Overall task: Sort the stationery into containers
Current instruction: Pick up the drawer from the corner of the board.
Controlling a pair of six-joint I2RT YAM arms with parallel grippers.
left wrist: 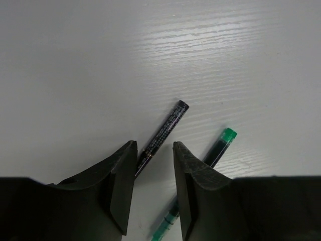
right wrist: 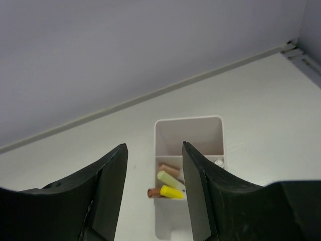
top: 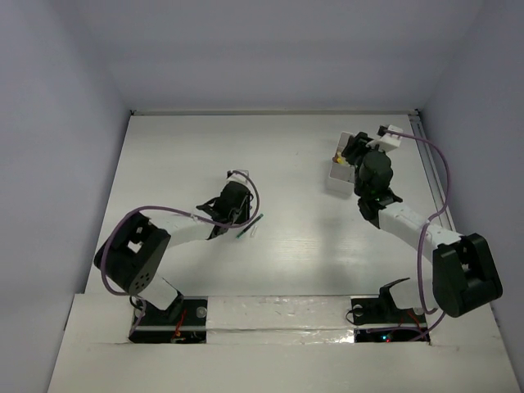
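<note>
Pick step — left hand (left wrist: 154,150) on a pen, right hand (right wrist: 154,148) empty over the white box (right wrist: 188,122).
Left jaws apart, astride the near end of the dark pen (left wrist: 163,134), not clamped; green-capped pen (left wrist: 219,146) lies just right of them. Right jaws apart — the box below holds a yellow piece (right wrist: 171,191) and seemingly others. Next: close squarely on the dark pen alone.

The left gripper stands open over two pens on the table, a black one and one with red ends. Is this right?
Not quite. The left wrist view shows the second as a green-ended pen, not red. The rest holds: the left gripper stands open over it and the black pen on the table.
</note>
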